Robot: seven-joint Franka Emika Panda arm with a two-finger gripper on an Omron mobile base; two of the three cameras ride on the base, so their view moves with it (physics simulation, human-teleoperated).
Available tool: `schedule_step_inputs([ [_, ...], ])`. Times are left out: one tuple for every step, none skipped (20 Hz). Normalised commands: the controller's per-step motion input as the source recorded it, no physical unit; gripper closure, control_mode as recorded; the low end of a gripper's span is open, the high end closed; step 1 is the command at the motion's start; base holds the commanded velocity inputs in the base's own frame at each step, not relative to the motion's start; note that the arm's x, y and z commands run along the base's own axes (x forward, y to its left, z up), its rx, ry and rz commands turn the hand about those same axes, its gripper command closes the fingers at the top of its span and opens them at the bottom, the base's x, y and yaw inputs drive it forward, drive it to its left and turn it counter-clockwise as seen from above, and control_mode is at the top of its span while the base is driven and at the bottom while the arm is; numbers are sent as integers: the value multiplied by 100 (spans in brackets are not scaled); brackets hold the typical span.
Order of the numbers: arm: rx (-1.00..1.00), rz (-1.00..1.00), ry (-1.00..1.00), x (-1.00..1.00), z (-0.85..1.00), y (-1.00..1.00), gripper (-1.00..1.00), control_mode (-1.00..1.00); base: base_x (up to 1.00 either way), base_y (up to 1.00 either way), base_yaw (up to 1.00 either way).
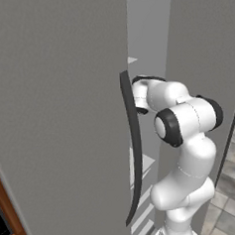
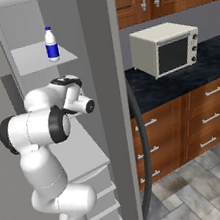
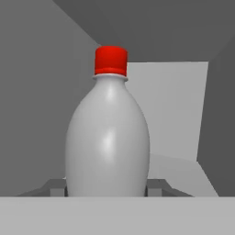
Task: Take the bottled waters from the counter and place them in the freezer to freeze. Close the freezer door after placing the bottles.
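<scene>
We count two water bottles. The grey bottle with the red cap (image 3: 108,142) stands upright in the centre of the hand view, with grey freezer walls behind it. The gripper (image 3: 108,186) is closed narrowly around its base; one dark finger (image 3: 56,187) touches the bottle at about 8 o'clock and the other at about 4 o'clock, so the pincer holds this bottle. The white bottle with the blue label (image 2: 51,44) stands upright on an upper freezer shelf (image 2: 34,56), at about 11 o'clock in the right base view, above the arm.

We count one freezer (image 2: 112,106), its right-hand door (image 1: 60,118) swung open, with one long dark handle (image 1: 135,148) on that door and the arm reaching in past it. At 2 o'clock in the right base view, one cream toaster oven (image 2: 165,48) sits on the black counter (image 2: 178,83), above brown drawers (image 2: 204,116).
</scene>
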Motion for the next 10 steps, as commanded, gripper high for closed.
schedule_step_inputs([
  [0, 0, 0, 11, -44, 11, 100, -100, 0, 0, 0],
  [0, 0, 0, 6, -46, 3, 100, -100, 0, 0, 0],
  [0, 0, 0, 0, -50, 0, 100, -100, 0, 0, 0],
  [0, 0, 0, 0, -49, 0, 100, -100, 0, 0, 0],
  [0, 0, 0, 0, -49, 0, 100, -100, 0, 0, 0],
  [0, 0, 0, 0, -48, 0, 100, -100, 0, 0, 0],
  [0, 0, 0, 0, -48, 0, 100, -100, 0, 0, 0],
  [0, 0, -1, 0, -37, 0, 100, -100, 0, 0, 0],
  [0, 0, -3, 0, -18, 0, 100, -100, 0, 0, 0],
  [0, 0, -3, 1, -11, 0, 100, -100, 0, 0, 0],
])
